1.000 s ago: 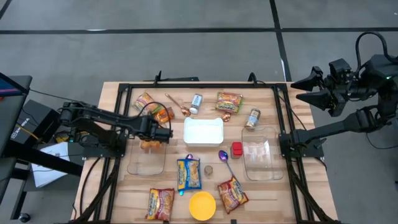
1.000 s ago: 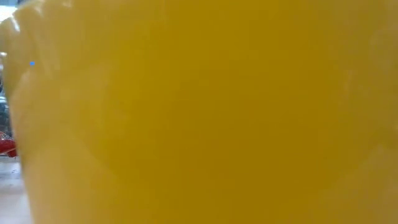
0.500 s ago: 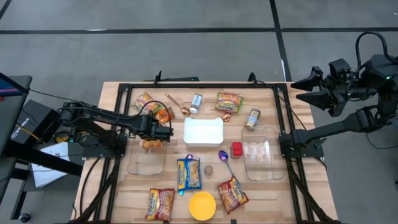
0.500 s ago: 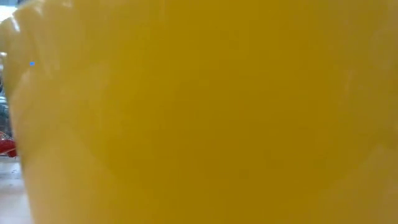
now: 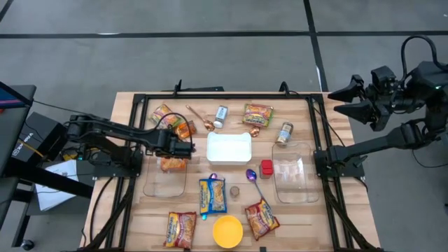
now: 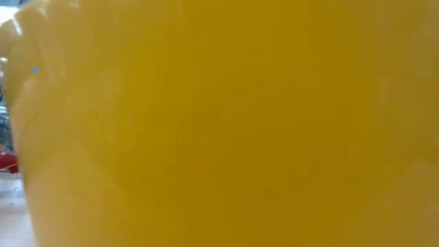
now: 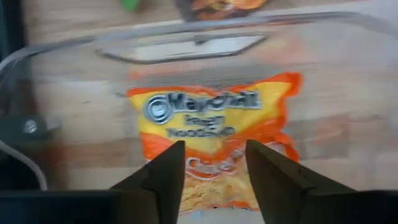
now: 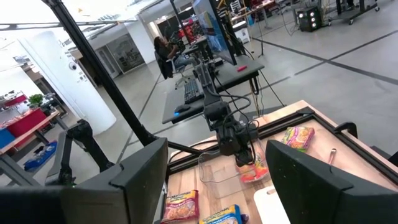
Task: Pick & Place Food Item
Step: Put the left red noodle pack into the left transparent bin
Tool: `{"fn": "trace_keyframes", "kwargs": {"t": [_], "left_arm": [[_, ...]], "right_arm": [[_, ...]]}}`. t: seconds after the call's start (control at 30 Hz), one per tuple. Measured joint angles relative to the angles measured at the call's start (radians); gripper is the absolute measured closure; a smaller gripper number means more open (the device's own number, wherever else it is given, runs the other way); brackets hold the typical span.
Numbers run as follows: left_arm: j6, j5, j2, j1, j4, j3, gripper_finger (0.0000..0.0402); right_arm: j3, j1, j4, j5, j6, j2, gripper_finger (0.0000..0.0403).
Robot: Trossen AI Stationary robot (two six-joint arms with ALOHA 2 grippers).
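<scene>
Left gripper [image 5: 190,148]: we see it over the far end of the left bin [image 5: 165,180], its fingers [image 7: 165,177] apart with nothing between them; in the left wrist view the two dark fingers frame the noodle pack [image 7: 214,134] lying below.
Noodle pack: we find it inside the left bin at its far end, orange and yellow, lying flat on the clear floor, just below the left gripper and apart from it.
Right gripper [image 5: 336,98]: we see it raised off the table's right edge, well away from the food; its fingers [image 8: 140,177] stand apart and hold nothing.
Right bin [image 5: 294,180]: clear, on the right side of the table, near a red block [image 5: 266,168] and a purple spoon [image 5: 252,178].
White tray [image 5: 229,148]: mid-table, between the two bins and farther back.
Yellow bowl [image 5: 227,231]: at the near edge; it fills the low view, so we can tell nothing else from there.
Other packs: one blue and yellow pack [image 5: 212,196] near the bowl, more orange ones around the table.
</scene>
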Motion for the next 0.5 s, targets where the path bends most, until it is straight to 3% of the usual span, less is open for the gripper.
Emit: {"fn": "trace_keyframes", "kwargs": {"t": [0.33, 0.5], "left_arm": [[0.162, 0.004, -0.191, -0.031, 0.209, 0.000, 0.0213], [0.281, 0.007, -0.298, -0.070, 0.456, 0.000, 0.0224]], "right_arm": [[0.000, 0.000, 0.000, 0.000, 0.000, -0.016, 0.0138], [0.000, 0.000, 0.001, 0.000, 0.000, -0.024, 0.0138]]}}
